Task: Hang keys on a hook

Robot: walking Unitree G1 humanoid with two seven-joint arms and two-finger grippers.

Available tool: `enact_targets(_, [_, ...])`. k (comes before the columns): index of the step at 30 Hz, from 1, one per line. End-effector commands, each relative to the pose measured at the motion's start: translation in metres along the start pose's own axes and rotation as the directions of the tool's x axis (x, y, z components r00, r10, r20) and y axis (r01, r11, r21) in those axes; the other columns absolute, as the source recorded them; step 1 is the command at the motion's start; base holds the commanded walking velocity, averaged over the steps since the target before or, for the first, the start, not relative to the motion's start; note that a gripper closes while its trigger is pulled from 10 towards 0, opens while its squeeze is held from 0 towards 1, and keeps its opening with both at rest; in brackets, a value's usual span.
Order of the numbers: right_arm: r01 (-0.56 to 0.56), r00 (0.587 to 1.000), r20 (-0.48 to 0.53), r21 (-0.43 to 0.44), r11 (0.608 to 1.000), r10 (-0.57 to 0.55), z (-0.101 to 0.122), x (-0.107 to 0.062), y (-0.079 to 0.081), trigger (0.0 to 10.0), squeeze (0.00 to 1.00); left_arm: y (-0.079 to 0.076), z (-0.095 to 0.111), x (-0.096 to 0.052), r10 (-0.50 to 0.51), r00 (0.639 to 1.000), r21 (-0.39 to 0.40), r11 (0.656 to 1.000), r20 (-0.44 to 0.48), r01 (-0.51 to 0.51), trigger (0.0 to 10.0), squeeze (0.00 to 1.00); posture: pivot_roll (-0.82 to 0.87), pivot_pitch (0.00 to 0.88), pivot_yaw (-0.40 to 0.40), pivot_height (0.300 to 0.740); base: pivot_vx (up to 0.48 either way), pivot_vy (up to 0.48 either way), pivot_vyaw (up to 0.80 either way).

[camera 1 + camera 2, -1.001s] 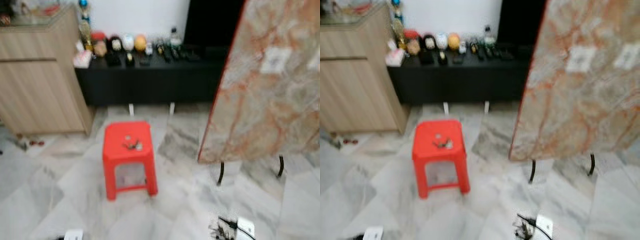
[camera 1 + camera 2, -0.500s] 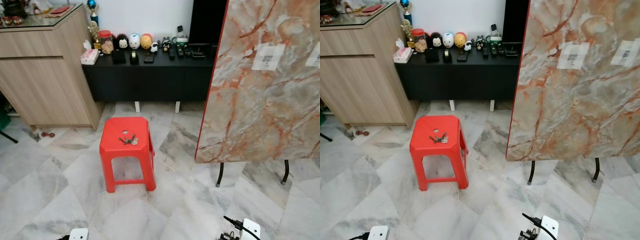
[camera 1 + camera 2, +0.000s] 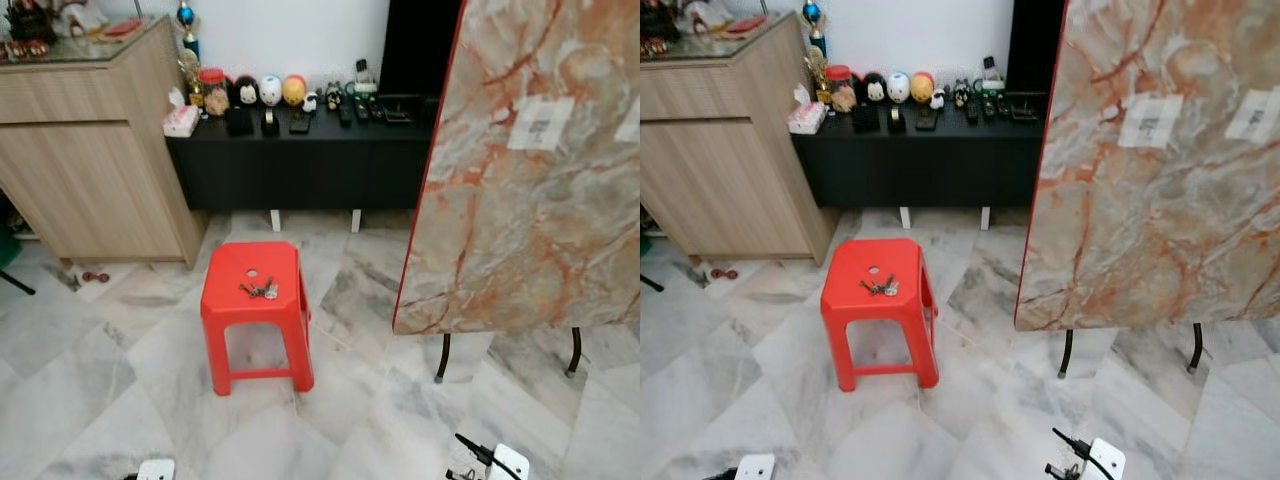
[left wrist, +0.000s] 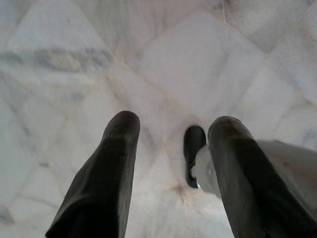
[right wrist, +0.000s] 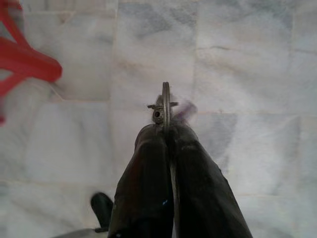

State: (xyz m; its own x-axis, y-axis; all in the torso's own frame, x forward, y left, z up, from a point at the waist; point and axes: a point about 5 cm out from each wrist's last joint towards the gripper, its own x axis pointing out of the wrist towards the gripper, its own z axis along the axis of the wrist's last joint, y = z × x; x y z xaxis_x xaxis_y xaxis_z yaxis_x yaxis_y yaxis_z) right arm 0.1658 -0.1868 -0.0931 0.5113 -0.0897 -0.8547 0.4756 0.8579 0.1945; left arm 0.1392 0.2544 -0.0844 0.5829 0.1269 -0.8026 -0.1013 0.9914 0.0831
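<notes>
A bunch of keys [image 3: 260, 290] lies on top of a red plastic stool [image 3: 228, 300] standing on the marble floor ahead of me. My right gripper [image 5: 165, 130] hangs low over the floor tiles. It is shut on a thin metal ring [image 5: 166, 101], seen edge-on, that sticks out past its fingertips beside a small blurred purple bit. In the left wrist view my left gripper [image 4: 173, 124] is open above the floor with nothing between its fingers.
A large marble-patterned board [image 3: 540, 170] on thin black legs stands upright at the right. A black low cabinet [image 3: 300, 150] with small ornaments runs along the far wall. A wooden sideboard [image 3: 90, 150] stands at the left. Pale floor lies around the stool.
The camera has steadied after a blurred moment and the picture has shifted slightly. The keys and the stool have not moved.
</notes>
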Motion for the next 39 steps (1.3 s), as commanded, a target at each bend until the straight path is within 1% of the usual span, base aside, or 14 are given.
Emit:
enact_targets(1, [0.032, 0.999, 0.027, 0.014, 0.999, -0.033, 0.0058, -0.0008, -0.0118, 10.0, 0.0, -0.0094, 0.0032, 0.0024, -0.025, 1.0, -0.005, 1.0, 0.008, 0.025, 10.0, 0.0, 0.08, 0.0, -0.054, 0.74, 0.289, 0.0, 0.0])
enact_targets(3, [0.033, 0.999, 0.027, 0.007, 0.999, -0.033, 0.006, -0.0009, -0.0123, 10.0, 0.0, -0.0098, 0.0026, 0.0024, -0.026, 1.0, -0.007, 1.0, 0.005, 0.026, 10.0, 0.0, 0.08, 0.0, -0.054, 0.74, 0.285, 0.0, 0.0])
enact_targets(4, [0.028, 0.999, 0.034, 0.022, 0.999, -0.029, 0.0063, -0.0009, -0.012, 10.0, 0.0, -0.0099, 0.0025, 0.0024, -0.027, 1.0, -0.007, 1.0, 0.004, 0.027, 10.0, 0.0, 0.08, 0.0, -0.054, 0.74, 0.285, 0.0, 0.0])
enact_targets(6, [0.026, 0.999, 0.036, 0.026, 0.999, -0.027, 0.0064, -0.0009, -0.0119, 10.0, 0.0, -0.01, 0.0024, 0.0023, -0.028, 1.0, -0.008, 1.0, 0.004, 0.028, 10.0, 0.0, 0.08, 0.0, -0.054, 0.74, 0.287, 0.0, 0.0])
enact_targets(16, [0.029, 0.999, 0.033, 0.023, 0.999, -0.03, 0.0059, -0.0009, -0.0118, 10.0, 0.0, -0.0095, 0.0025, 0.0023, -0.029, 1.0, -0.008, 1.0, 0.003, 0.029, 10.0, 0.0, 0.08, 0.004, -0.052, 0.74, 0.291, 0.0, 0.0])
enact_targets(18, [0.029, 0.999, 0.035, 0.034, 0.999, -0.03, 0.0056, -0.0009, -0.0113, 10.0, 0.0, -0.0091, 0.0025, 0.0023, -0.029, 1.0, -0.006, 1.0, 0.003, 0.029, 10.0, 0.0, 0.08, 0.003, -0.052, 0.74, 0.289, 0.0, 0.0])
enact_targets(31, [0.029, 0.999, 0.037, 0.04, 0.999, -0.03, 0.0056, -0.0008, -0.0102, 10.0, 0.0, -0.0084, 0.0033, 0.0024, -0.031, 1.0, -0.001, 1.0, 0.003, 0.031, 10.0, 0.0, 0.08, 0.002, -0.047, 0.74, 0.289, 0.0, 0.0])
enact_targets(33, [0.028, 0.999, 0.04, 0.059, 0.998, -0.03, 0.0054, -0.0007, -0.0095, 10.0, 0.0, -0.0082, 0.0036, 0.0024, -0.033, 0.999, 0.0, 0.999, 0.002, 0.033, 10.0, 0.0, 0.08, 0.006, -0.047, 0.74, 0.291, 0.0, 0.0])
enact_targets(39, [0.025, 0.999, 0.042, 0.058, 0.998, -0.028, 0.0055, -0.0007, -0.0088, 10.0, 0.0, -0.0076, 0.0036, 0.0024, -0.031, 1.0, -0.001, 1.0, 0.001, 0.031, 10.0, 0.0, 0.09, 0.005, -0.046, 0.74, 0.287, 0.0, 0.0])
